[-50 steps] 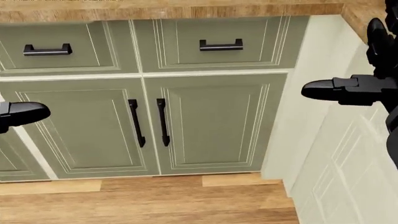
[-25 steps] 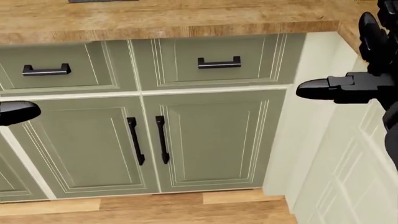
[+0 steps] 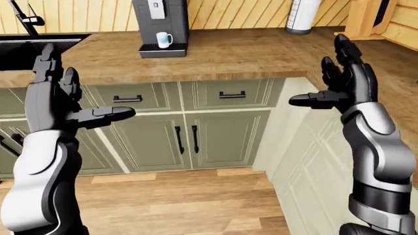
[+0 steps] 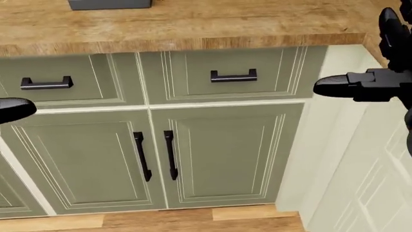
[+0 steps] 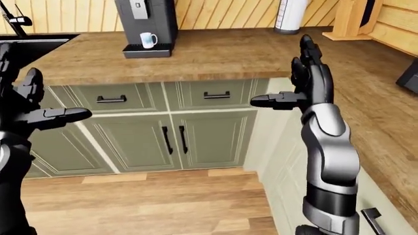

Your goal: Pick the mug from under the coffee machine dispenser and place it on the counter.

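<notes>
Sitting under coffee machine: mug | machine top cropped

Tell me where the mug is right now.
In the left-eye view, the mug stands upper left on the coffee machine's drip tray, under the dispenser, beyond both open hands.

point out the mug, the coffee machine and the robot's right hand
mug (image 3: 164,39): left-eye view, on its white side wall.
coffee machine (image 3: 160,14): left-eye view, on its dark front panel.
right hand (image 3: 346,83): left-eye view, on the palm, fingers spread open.
</notes>
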`<state>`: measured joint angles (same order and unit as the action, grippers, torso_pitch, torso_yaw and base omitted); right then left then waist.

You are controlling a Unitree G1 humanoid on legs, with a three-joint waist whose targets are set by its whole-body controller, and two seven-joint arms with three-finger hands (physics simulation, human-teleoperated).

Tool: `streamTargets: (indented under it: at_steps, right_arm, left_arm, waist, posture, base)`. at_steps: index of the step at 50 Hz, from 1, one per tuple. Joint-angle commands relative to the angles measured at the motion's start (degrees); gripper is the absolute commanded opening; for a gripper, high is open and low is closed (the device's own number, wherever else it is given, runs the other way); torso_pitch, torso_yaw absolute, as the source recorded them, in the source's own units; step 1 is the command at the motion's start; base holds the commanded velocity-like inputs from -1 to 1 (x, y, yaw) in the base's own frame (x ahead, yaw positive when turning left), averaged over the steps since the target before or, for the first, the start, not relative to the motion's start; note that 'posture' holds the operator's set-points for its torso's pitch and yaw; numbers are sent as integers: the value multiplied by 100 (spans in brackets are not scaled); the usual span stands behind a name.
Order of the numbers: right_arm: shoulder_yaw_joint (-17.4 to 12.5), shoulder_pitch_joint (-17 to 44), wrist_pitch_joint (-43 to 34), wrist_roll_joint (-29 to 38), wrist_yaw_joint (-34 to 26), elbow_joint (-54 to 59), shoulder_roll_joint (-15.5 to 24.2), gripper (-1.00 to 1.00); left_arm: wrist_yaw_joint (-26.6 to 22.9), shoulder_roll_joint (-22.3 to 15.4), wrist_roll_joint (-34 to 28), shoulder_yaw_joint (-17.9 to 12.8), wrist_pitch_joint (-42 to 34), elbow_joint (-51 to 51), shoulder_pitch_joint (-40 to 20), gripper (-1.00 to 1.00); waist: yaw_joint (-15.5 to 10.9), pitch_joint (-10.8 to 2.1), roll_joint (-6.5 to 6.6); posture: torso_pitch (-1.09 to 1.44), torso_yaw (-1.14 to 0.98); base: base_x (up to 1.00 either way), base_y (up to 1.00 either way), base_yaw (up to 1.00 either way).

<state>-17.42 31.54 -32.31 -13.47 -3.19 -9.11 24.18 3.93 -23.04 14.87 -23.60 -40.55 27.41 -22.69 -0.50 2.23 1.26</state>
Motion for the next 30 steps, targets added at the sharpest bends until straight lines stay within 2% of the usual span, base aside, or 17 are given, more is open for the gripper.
streamTargets:
  at_steps: [1,4,5,6,7,8,9,11,15,17,19,20,21,22,25,27,30]
  right_arm:
    - [-109,160,202,11,30,-199,107,100]
    - [-114,158,210,10,28,-189,113,100]
    - [-113,159,208,11,30,-192,115,100]
    - [-110,159,219,13,27,-180,114,100]
    - [-109,148,228,17,26,-177,111,100]
    - [-110,139,240,19,22,-167,109,100]
    - [-112,153,240,18,25,-155,111,100]
    - [-107,173,218,13,28,-163,118,100]
    - [-116,180,217,9,29,-151,129,100]
    - [-110,196,200,7,35,-158,134,100]
    - [-123,212,171,-13,34,-174,148,100]
    - [-129,209,171,-20,34,-171,148,100]
    - [-128,206,172,-21,35,-173,150,100]
    - [-127,205,166,-25,35,-181,151,100]
    - [-132,219,158,-36,33,-174,163,100]
    - [-139,231,150,-45,33,-170,175,100]
    - [-145,236,134,-56,45,-185,185,100]
  left_arm:
    - [-14,-58,20,-11,168,175,-129,100]
    - [-12,-66,25,-17,155,183,-134,100]
    - [-12,-69,28,-23,156,180,-133,100]
    - [-15,-68,22,-23,172,167,-123,100]
    - [-15,-64,21,-22,179,167,-112,100]
    - [-16,-61,16,-19,188,165,-105,100]
    - [-17,-66,21,-25,180,170,-110,100]
    - [-14,-83,30,-40,168,162,-131,100]
    - [-9,-85,34,-35,174,151,-135,100]
    - [-4,-95,40,-31,155,156,-154,100]
    - [3,-118,55,-50,126,171,-173,100]
    - [6,-117,54,-46,129,174,-168,100]
    - [7,-118,51,-43,132,173,-166,100]
    - [7,-121,50,-41,132,171,-169,100]
    - [9,-136,55,-54,127,164,-183,100]
    - [8,-134,49,-49,141,154,-173,100]
    - [9,-144,53,-62,141,151,-178,100]
  waist:
    - [20,-85,7]
    - [-6,-87,-254]
    - [-13,-123,-408]
    - [-6,-199,-623]
    - [44,-125,-348]
    - [20,-121,-430]
    - [36,-130,-427]
    - [44,-155,-343]
    - [56,-59,-112]
    - [83,-59,74]
    - [106,-171,443]
    - [49,-129,214]
    - [66,-118,294]
    - [52,-112,284]
    - [28,-150,125]
    - [19,-100,17]
    - [-7,-88,-251]
  posture:
    - [0,0]
    - [0,0]
    - [0,0]
    - [0,0]
    - [0,0]
    - [0,0]
    - [0,0]
    - [0,0]
    - [0,0]
    - [0,0]
    - [0,0]
    - [0,0]
    - [0,0]
    - [0,0]
    - [0,0]
    - [0,0]
    - [0,0]
  base:
    - [12,0,0]
    - [12,1,0]
    - [12,1,0]
    - [12,0,0]
    - [12,0,0]
    - [12,0,0]
    - [12,0,0]
    - [12,0,0]
    - [12,1,0]
    - [12,1,0]
    - [12,0,0]
    - [12,0,0]
    - [12,0,0]
    - [12,1,0]
    - [12,1,0]
    - [12,1,0]
    - [12,1,0]
